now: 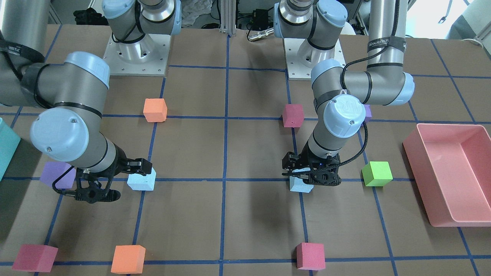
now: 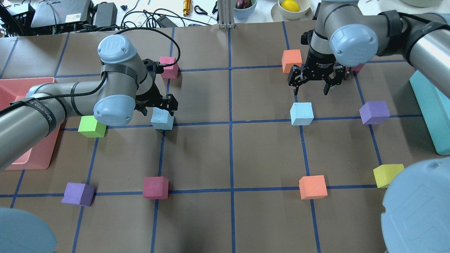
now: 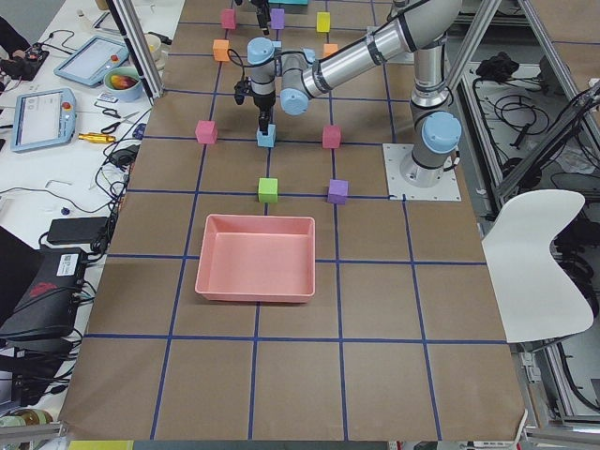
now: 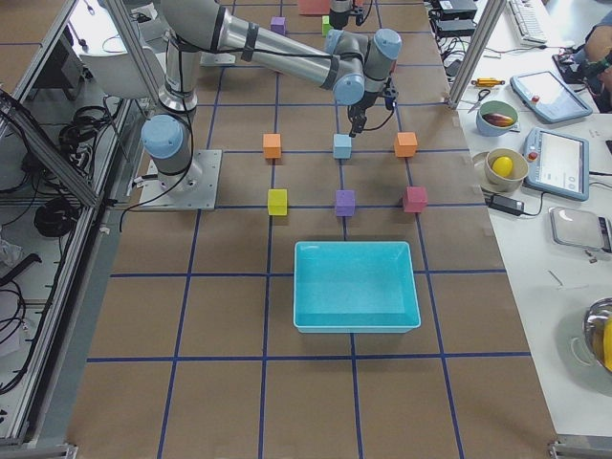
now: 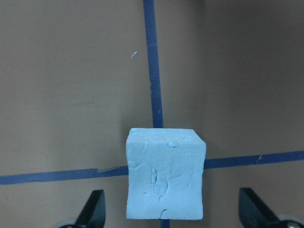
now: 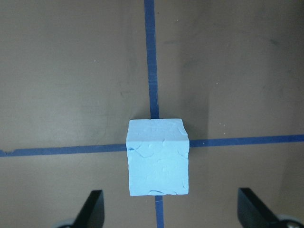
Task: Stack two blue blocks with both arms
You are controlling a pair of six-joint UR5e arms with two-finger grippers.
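Brown gridded tabletop (image 2: 228, 154), nothing stacked yet: L tool (image 5: 173, 211) wide, hovering over L blue block (image 2: 162, 119); R tool (image 2: 311, 88) wide over R blue block (image 2: 301, 113). Grasps, lift, stacking remain.

Can't see all of one blue block (image 1: 300, 187) in front view — sits under left gripper (image 1: 308, 177). Only catch a sliver of purple cube (image 1: 368, 113) behind left arm's wrist cap. Lose teal bin (image 1: 5, 147) & pink tray (image 1: 422, 168) at pic edges. Get fingertips (image 5: 93, 210) clipped at btm edge in wrist views. Can't judge grippers in side views — too small.
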